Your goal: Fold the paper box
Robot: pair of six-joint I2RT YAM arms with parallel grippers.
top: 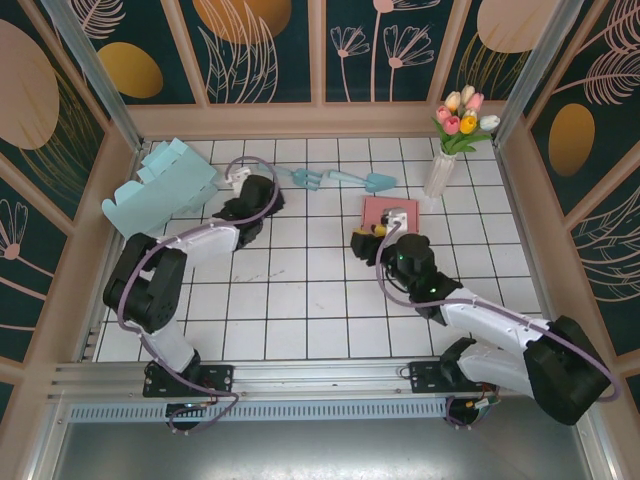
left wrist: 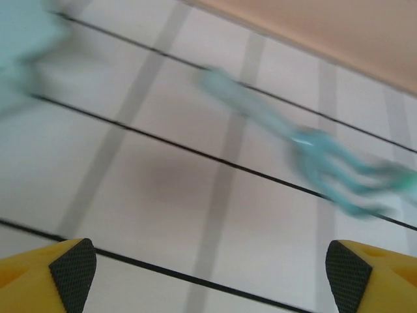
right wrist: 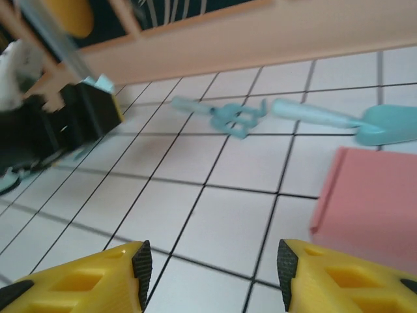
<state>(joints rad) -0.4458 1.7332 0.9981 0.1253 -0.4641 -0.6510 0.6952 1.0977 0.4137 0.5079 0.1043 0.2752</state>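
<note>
Bases sit at the near edge of the tabletop (top: 300,300), a white tiled surface with dark grid lines.

Right arm: it lies low from its base and reaches forward and to the left. The right pincer (right wrist: 214,267) hovers just beside the near-left edge of the pink box (top: 390,213). Its jaws are parted with nothing between them. The fingers (right wrist: 98,280) are yellow plastic with black textured pads.

Pink box: flat, rectangular and matte, with sharp edges, lying flat on the tiles.

Left arm: the elbow is folded back near its base and the forearm stretches forward and somewhat to the right. The left pincer (left wrist: 210,267) is well to the left of the pink box and a little farther back. Its jaws are spread wide and empty over bare tile.

Beyond the pink box to the far left is a small rake (top: 308,179) in pale teal plastic, with a round handle and curved tines. Beside it lies a matching scoop (top: 365,180) with a smooth blade.

The paper box (top: 160,188) is well left of the pink box. It is thin light-blue card, unfolded, with zigzag flap edges, tilted against the left wall near the left pincer. Contact cannot be told.

Just beyond the pink box to the right is a white vase (top: 438,172) holding tulips.
</note>
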